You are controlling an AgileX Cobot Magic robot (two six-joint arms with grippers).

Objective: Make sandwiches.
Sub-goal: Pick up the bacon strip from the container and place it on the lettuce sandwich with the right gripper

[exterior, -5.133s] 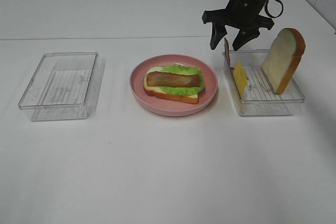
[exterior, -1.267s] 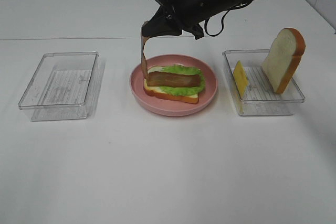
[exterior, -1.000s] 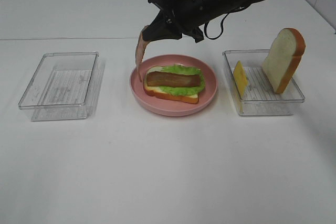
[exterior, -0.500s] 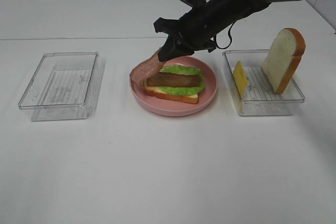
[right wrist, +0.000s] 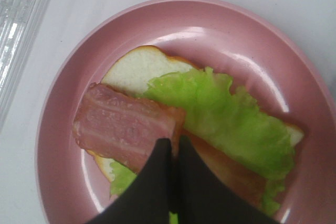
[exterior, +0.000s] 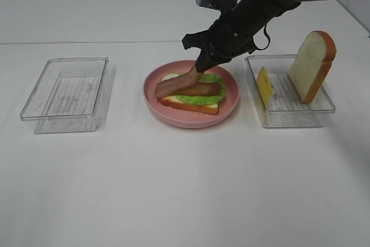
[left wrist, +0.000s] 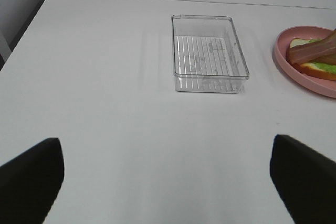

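On the round pink plate lies an open sandwich: a white bread slice, ruffled green lettuce and a brown bacon strip. My right gripper hangs over the plate's far side, shut on one end of a second bacon strip. That strip slopes down onto the sandwich's left half. In the right wrist view the gripper pinches the strip. My left gripper is open and holds nothing, well short of the empty tray.
At the left stands an empty clear tray. The right-hand clear tray holds a yellow cheese square on edge and an upright bread slice. The right arm reaches in from the upper right.
My right gripper has moved right and down over the plate. The bacon strip, hanging by the plate's left rim a second ago, now drapes across the sandwich. The left gripper is unchanged.
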